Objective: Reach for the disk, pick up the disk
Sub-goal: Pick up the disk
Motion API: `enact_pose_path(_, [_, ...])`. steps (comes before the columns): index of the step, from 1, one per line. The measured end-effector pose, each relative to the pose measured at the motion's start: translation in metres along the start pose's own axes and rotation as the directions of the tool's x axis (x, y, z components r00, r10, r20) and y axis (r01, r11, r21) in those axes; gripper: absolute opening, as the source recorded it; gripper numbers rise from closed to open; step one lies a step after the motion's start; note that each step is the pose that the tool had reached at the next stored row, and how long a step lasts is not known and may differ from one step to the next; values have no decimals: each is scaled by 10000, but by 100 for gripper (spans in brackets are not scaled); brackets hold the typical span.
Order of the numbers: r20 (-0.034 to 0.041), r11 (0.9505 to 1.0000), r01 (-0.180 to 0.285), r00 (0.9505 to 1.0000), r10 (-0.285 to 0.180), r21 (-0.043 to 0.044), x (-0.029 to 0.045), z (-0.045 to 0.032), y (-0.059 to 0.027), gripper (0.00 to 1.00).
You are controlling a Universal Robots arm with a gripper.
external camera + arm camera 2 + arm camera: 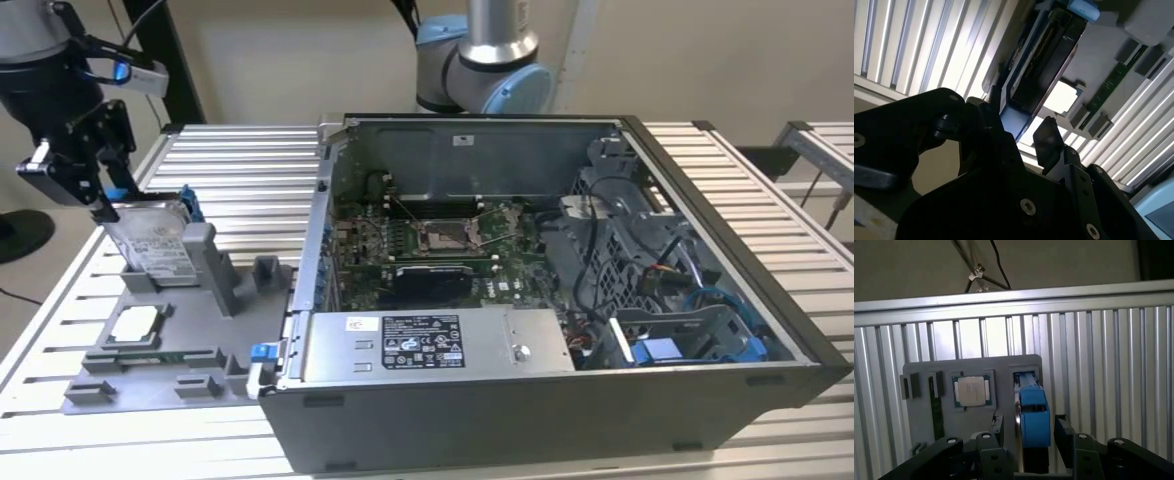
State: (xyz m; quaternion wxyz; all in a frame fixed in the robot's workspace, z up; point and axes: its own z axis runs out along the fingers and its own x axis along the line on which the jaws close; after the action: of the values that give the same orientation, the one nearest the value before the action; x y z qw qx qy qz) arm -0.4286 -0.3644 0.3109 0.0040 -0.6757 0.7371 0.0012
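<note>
The disk (151, 243) is a flat silver drive with a white label and blue side rails. It stands on edge in a slot of the grey fixture (200, 335), at the exterior view's left. My gripper (106, 206) hangs right over its top end. In both wrist views the disk's edge (1033, 416) (1040, 65) runs between the two black fingers. The gripper (1030, 432) (1021, 127) is open, with a gap showing on each side of the blue rail. The fingers straddle the disk's end without clamping it.
A small square silver chip (136, 323) (972, 390) lies in the fixture beside the disk. An open computer case (534, 300) with a grey power supply box (427, 345) stands at the exterior view's right. Everything rests on a slatted metal table (254, 170).
</note>
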Motion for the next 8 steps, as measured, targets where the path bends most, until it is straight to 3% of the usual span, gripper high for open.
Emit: enact_pose_path(8, [1,10000,-1,10000,1,2,-9,146,24,100])
